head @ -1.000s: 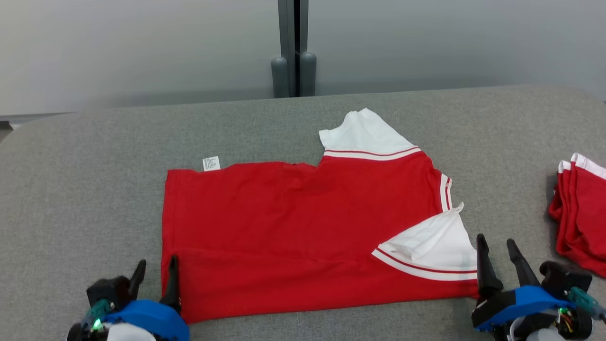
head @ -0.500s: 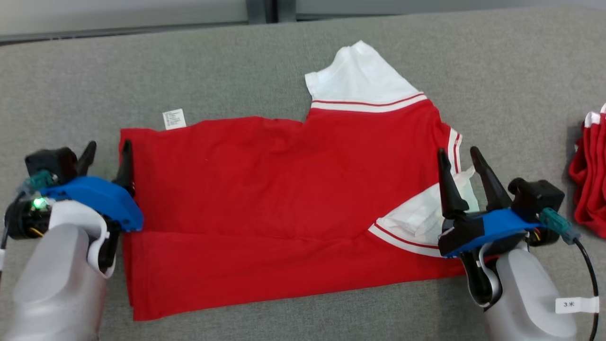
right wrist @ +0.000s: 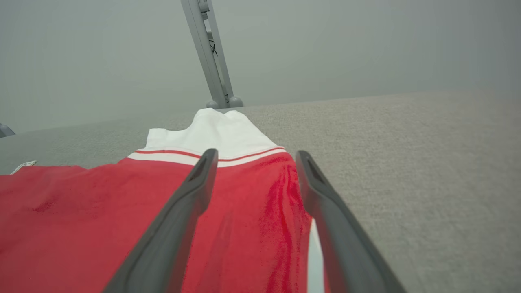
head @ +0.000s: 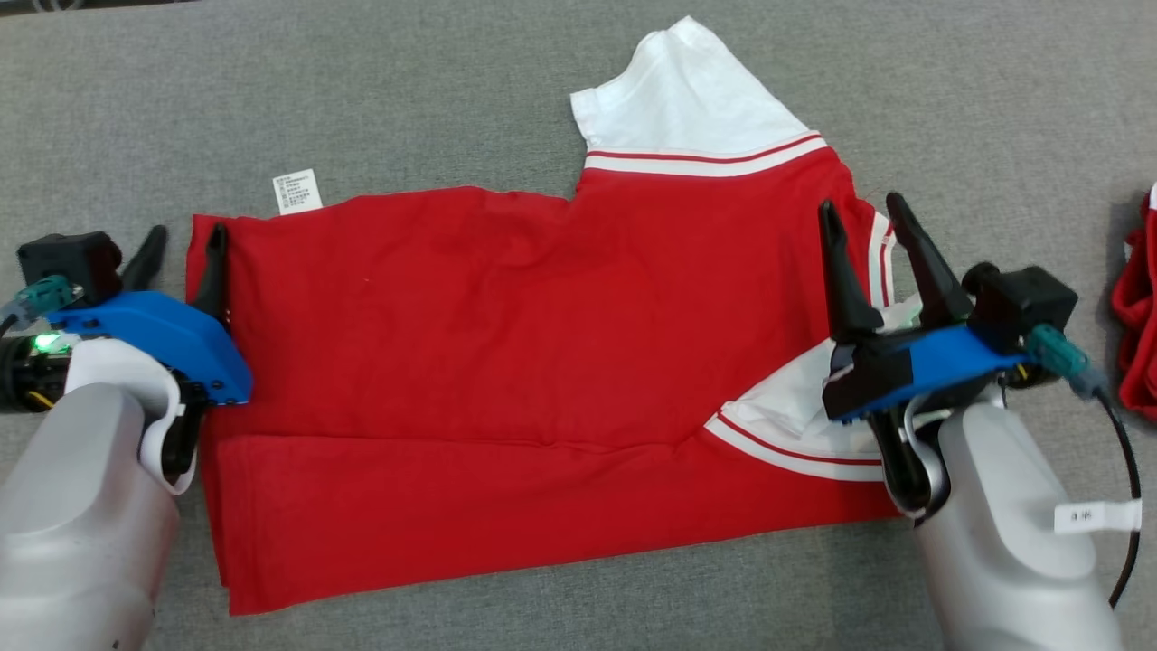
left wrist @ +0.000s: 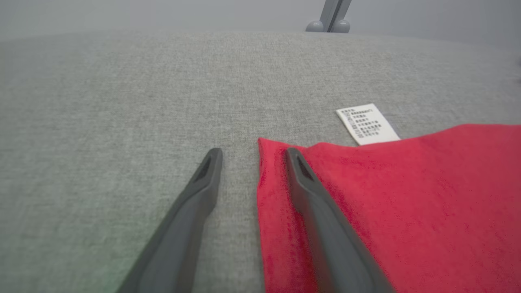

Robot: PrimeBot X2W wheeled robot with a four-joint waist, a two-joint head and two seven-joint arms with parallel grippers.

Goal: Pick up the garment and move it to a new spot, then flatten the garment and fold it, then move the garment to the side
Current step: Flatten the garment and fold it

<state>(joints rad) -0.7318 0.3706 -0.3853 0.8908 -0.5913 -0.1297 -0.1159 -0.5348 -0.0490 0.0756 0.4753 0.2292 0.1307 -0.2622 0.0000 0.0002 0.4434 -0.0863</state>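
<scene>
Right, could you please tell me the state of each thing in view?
Red garment: lying flat, partly folded.
Far sleeve: spread out.
Near sleeve: folded onto the body.
Care label: sticking out, far edge.
Left gripper: open, fingers astride the left edge.
Right gripper: open, above the right edge.
Second garment: heaped at right.

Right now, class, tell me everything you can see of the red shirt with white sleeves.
The red shirt looks like soft knit cloth and lies flat on the grey surface. Its near edge is folded over in a band. The white far sleeve, with red-striped trim, sticks out; the near sleeve is folded onto the body. A white care label pokes out far left. The open left hand straddles its left edge; the open right hand hovers at its right end.
</scene>
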